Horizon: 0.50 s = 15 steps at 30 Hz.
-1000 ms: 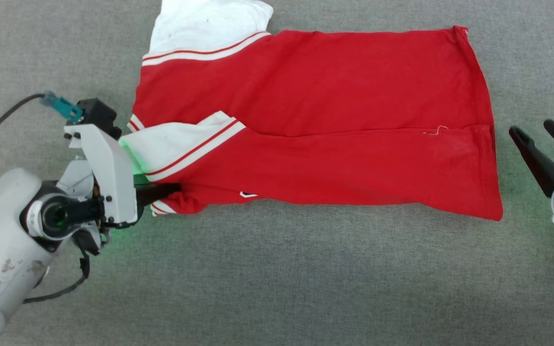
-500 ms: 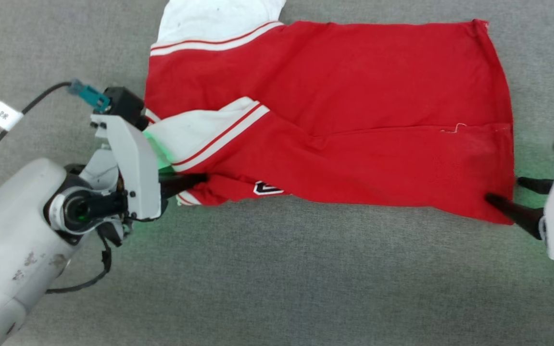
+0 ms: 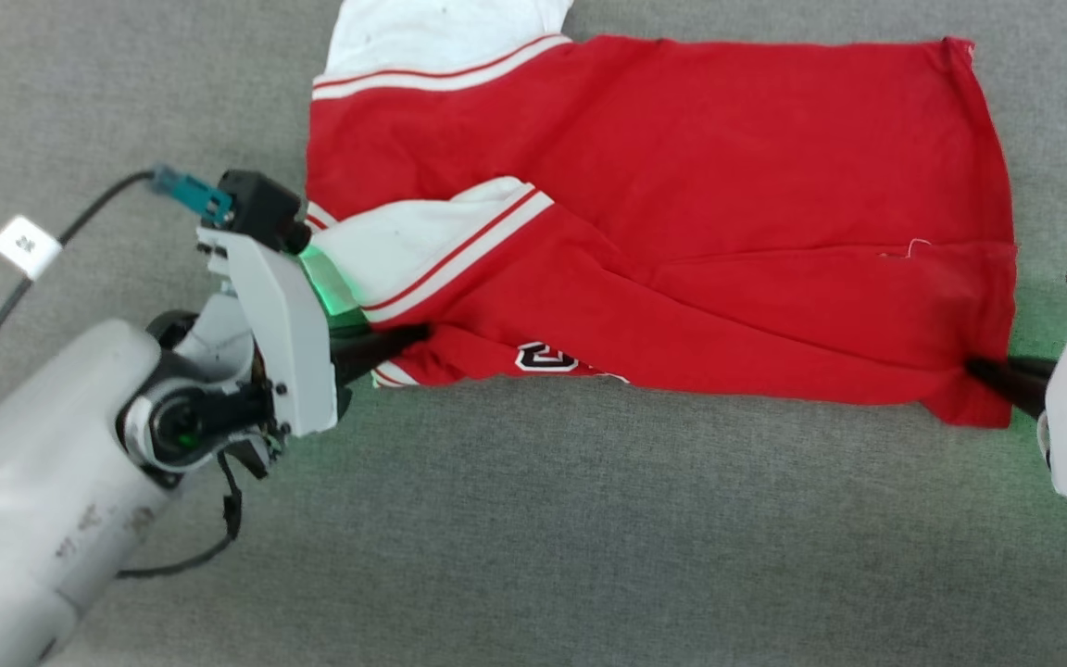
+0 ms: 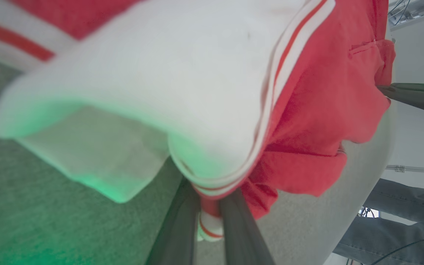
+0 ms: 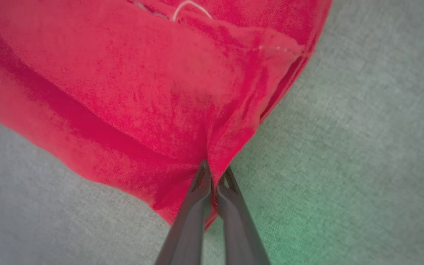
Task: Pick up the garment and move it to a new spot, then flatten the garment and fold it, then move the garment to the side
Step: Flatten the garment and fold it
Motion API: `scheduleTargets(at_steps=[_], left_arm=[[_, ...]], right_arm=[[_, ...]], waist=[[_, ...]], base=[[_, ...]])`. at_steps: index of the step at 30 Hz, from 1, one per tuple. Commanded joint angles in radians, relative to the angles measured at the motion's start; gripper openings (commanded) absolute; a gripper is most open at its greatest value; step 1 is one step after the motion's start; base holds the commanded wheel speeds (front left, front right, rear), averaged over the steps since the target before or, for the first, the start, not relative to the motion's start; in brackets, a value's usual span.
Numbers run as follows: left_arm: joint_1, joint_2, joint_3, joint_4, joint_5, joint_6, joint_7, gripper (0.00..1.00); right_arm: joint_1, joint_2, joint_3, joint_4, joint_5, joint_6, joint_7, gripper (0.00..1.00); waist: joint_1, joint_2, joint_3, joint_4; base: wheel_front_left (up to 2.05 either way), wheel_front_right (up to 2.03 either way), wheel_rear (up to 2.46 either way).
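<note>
Head view shows one garment [image 3: 682, 213], a red jersey, spread on the grey surface [image 3: 589, 537] with its near part folded over. It has two white sleeves: one sleeve [image 3: 432, 32] lies at the top edge, and the other sleeve [image 3: 404, 255] is folded across the red. Two grippers hold its near edge. The left gripper [image 3: 418, 333] has its jaws pinching the striped trim [image 4: 208, 224] at the left end, near one patch of black lettering [image 3: 547, 357]. The right gripper [image 3: 978, 369] has its jaws pressed together on the red corner at the right end. Left wrist view shows, blurred, what may be a person's trouser legs [image 4: 399, 213] past the surface.
</note>
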Motion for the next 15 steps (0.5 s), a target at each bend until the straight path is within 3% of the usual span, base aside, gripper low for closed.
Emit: scheduleTargets(at_steps=[1, 7, 15], left_arm=[[0.061, -0.022, -0.037, -0.001, 0.019, -0.004, -0.004, 0.0], [0.127, 0.031, -0.031, -0.079, 0.032, -0.006, -0.063, 0.0], [0.264, 0.155, -0.019, -0.278, 0.034, 0.034, -0.148, 0.0]], right_arm=[[0.066, -0.001, -0.002, 0.015, 0.005, -0.001, 0.006, 0.0], [0.198, -0.021, -0.077, -0.087, 0.003, -0.001, 0.0, 0.0], [0.416, -0.008, -0.2, -0.26, -0.046, -0.001, 0.022, 0.0]], waist=[[0.0, 0.0, -0.025, 0.01], [0.0, 0.0, -0.069, 0.031], [0.0, 0.0, -0.088, 0.039]], base=[[0.0, 0.0, 0.0], [0.0, 0.0, 0.0], [0.0, 0.0, 0.0]])
